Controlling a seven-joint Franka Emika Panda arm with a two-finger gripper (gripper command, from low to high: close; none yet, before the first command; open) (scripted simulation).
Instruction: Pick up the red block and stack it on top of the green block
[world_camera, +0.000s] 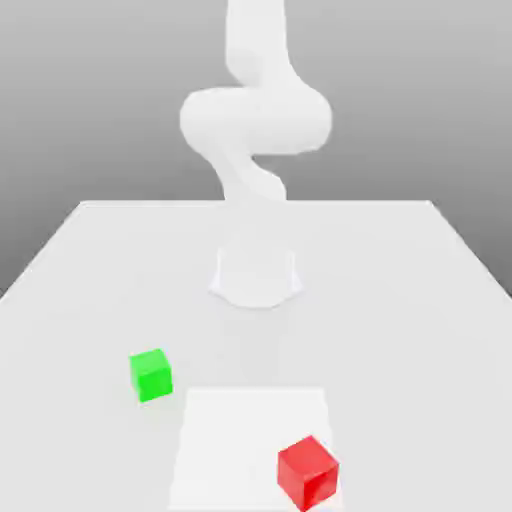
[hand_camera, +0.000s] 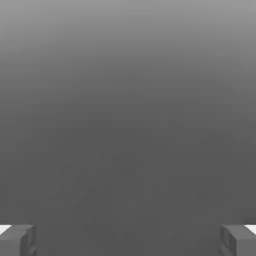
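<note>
While the robot arm (world_camera: 257, 120) rose from the table (world_camera: 60, 330), the red block (world_camera: 307, 473) sat near its front edge, over the pale square's (world_camera: 235, 440) front-right corner; the green block (world_camera: 151, 375) lay toward the exterior view's left edge. In the hand view the gripper's (hand_camera: 128, 241) fingers were spread, empty. Picking had yet to start; reaching down over red came next.

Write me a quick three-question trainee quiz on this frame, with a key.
1. True or false: the red block and the green block are touching.
2. Which block appears nearer the exterior view's left? A) red B) green
3. Fill in: in the hand view, the gripper's fingers stand ____, with nothing between them.

Key: 1 false; 2 B; 3 apart
</note>
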